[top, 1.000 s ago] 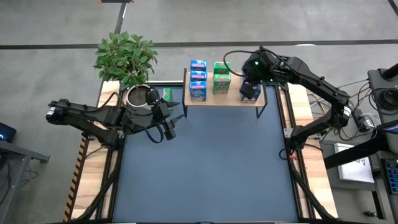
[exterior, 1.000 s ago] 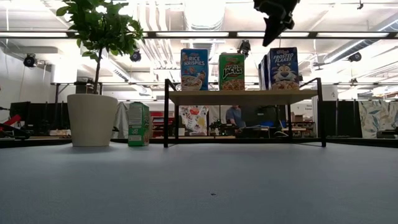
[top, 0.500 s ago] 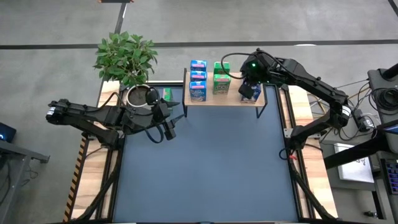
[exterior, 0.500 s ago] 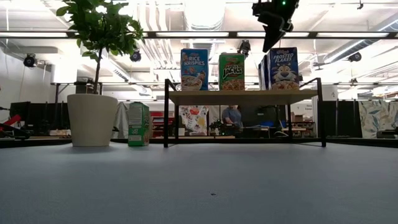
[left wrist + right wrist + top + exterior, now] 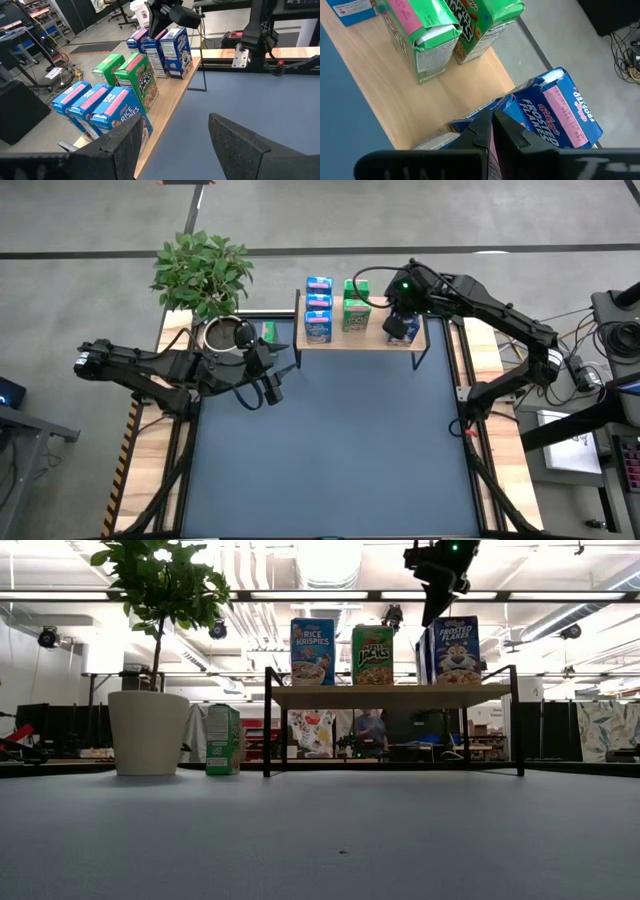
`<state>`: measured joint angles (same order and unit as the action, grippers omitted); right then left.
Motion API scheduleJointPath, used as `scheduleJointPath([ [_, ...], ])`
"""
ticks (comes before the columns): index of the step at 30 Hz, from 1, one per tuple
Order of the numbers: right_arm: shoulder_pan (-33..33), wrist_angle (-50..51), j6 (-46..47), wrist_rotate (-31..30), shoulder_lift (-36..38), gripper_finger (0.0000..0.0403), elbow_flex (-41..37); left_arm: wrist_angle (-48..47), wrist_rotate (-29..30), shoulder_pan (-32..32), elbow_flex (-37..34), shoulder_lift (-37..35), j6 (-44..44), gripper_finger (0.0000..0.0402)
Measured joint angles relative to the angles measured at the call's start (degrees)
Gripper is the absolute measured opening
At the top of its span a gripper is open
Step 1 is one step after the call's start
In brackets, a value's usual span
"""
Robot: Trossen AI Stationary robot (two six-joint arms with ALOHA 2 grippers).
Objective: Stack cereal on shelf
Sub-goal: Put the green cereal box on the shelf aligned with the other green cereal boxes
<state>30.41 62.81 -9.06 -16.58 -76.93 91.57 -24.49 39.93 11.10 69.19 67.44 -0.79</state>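
- Along the far edge of the dark blue mat point(image 5: 330, 440) we find the shelf point(image 5: 360, 340), its light-wood top raised on black legs; in the low view the space under it is open through to the room behind.
- On the shelf we see three rows of cereal: light blue boxes point(image 5: 318, 307) on the left, green boxes point(image 5: 356, 303) in the middle, dark blue boxes point(image 5: 403, 326) at the right end.
- We note bare wood along the shelf's front edge in the left wrist view, and a bare strip between the green and dark blue rows in the right wrist view.
- The right gripper point(image 5: 398, 305) hangs above the dark blue boxes, fingers point(image 5: 481, 129) pressed together and grasping nothing.
- One green box point(image 5: 223, 739) stands on the table off the shelf's left end, just beside the white plant pot point(image 5: 148, 732).
- The left gripper point(image 5: 270, 390) waits over the mat near the pot, close to the shelf's left end; its fingers point(image 5: 235, 142) stand apart and empty.
- We see most of the mat bare in front of the shelf.
- The right arm covers part of the dark blue row from above, so we cannot count those boxes there.
- In the low view the right gripper is cut off by the frame's upper edge.
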Motion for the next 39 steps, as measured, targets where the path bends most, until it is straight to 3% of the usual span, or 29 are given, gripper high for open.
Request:
scheduleJointPath([
  [25, -0.68, 1.37, 0.02, 0.05, 3.16, 0.0009, 3.08, 0.48, 0.02, 0.02, 0.0, 0.0, -1.53, 0.021],
  [34, -6.88, 0.25, 3.2, 3.52, 10.41, 0.0009, 0.23, -0.13, 0.04, -0.69, 0.0, 0.0, -6.85, 0.021],
  [39, -12.59, -1.54, 4.58, 3.52, 13.29, 0.0009, -1.34, -2.46, 0.04, -4.64, 0.11, -0.02, -7.62, 0.021],
])
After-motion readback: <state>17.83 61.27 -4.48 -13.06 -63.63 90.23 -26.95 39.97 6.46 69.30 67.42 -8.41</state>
